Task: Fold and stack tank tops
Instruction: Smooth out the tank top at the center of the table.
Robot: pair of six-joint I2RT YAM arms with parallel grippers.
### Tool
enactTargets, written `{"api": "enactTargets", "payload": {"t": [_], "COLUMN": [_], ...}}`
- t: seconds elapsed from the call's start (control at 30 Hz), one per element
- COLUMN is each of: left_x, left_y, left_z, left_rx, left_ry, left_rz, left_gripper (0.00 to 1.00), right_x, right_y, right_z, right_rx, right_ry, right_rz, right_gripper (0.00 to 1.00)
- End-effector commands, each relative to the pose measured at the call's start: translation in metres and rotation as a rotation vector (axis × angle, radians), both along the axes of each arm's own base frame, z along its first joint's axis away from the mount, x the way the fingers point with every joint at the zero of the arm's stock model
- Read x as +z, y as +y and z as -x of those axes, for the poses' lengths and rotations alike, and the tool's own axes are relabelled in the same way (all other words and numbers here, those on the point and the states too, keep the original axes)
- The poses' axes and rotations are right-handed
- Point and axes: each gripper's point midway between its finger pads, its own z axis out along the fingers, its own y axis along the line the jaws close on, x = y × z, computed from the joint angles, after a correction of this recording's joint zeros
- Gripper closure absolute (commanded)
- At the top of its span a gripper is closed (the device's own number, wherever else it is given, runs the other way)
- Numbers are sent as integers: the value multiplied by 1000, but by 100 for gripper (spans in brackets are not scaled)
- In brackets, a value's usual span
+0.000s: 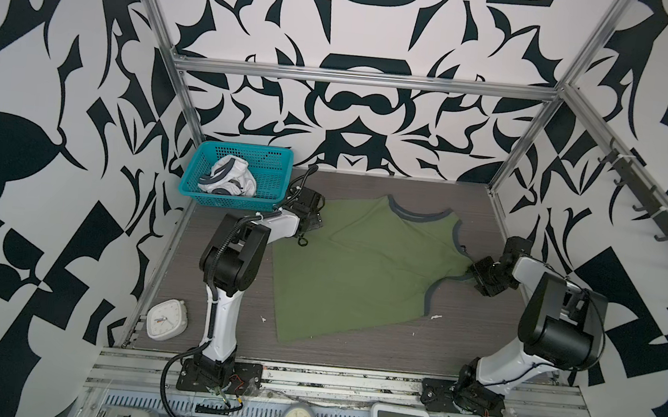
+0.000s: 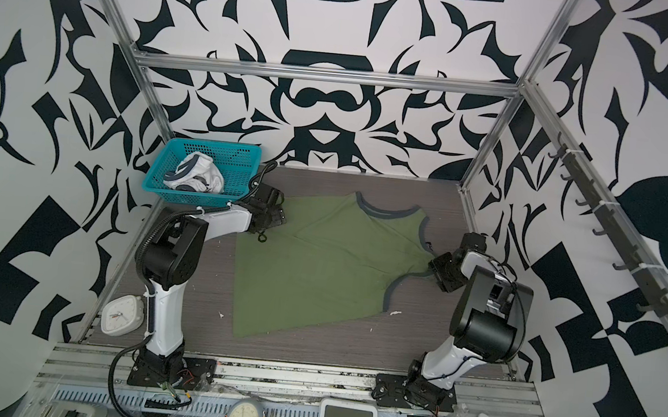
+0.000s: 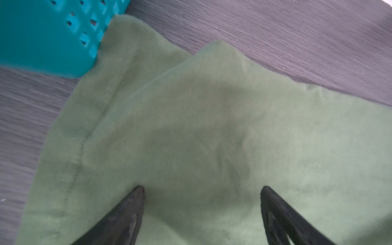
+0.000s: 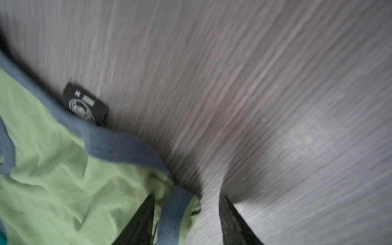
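While the white tank top lies crumpled in the teal basket at the upper left, we find the olive green tank top spread in the centre of the table, with a gripper at each side.

In both top views, the left gripper is just right of the basket, low over the left edge of the green top. The left wrist view shows its fingers wide apart over the cloth, and the basket just beside the hem. The green top has one fold across it, and its neckline is toward the back wall. At the right, the right gripper is at the armhole. Its fingers are apart, the grey-blue trim passes between them unclamped, and a black label lies near.
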Motion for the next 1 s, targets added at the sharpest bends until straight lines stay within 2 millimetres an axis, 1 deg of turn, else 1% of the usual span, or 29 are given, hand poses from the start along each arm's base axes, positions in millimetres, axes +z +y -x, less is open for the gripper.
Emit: {"api": "enactTargets", "payload": {"t": [0.0, 0.13, 0.3, 0.37, 0.5, 0.57, 0.8, 0.9, 0.97], "left_x": [-63, -62, -63, -63, -64, -64, -65, -65, -64], "left_y": [8, 8, 8, 9, 9, 10, 10, 10, 10], "left_z": [40, 40, 41, 41, 41, 41, 42, 42, 42], "left_rx": [1, 2, 0, 2, 2, 3, 6, 5, 5], "left_ry": [208, 205, 208, 208, 208, 210, 211, 211, 209], "left_rz": [-2, -5, -8, -6, -8, -10, -12, -13, -12], "left_gripper": [12, 12, 12, 12, 12, 12, 12, 12, 12], "right_x": [12, 5, 7, 7, 2, 1, 5, 2, 1], "right_y": [1, 0, -7, -9, -7, -5, -7, -5, -4], "right_z": [-4, 1, 12, 16, 23, 27, 43, 44, 42], "right_rx": [32, 29, 18, 15, 25, 27, 21, 29, 32], "right_ry": [8, 34, 52, 56, 80, 88, 96, 100, 95], "right_rz": [44, 51, 91, 89, 82, 79, 123, 114, 103], "right_gripper": [47, 51, 55, 59, 64, 67, 70, 76, 82]}}
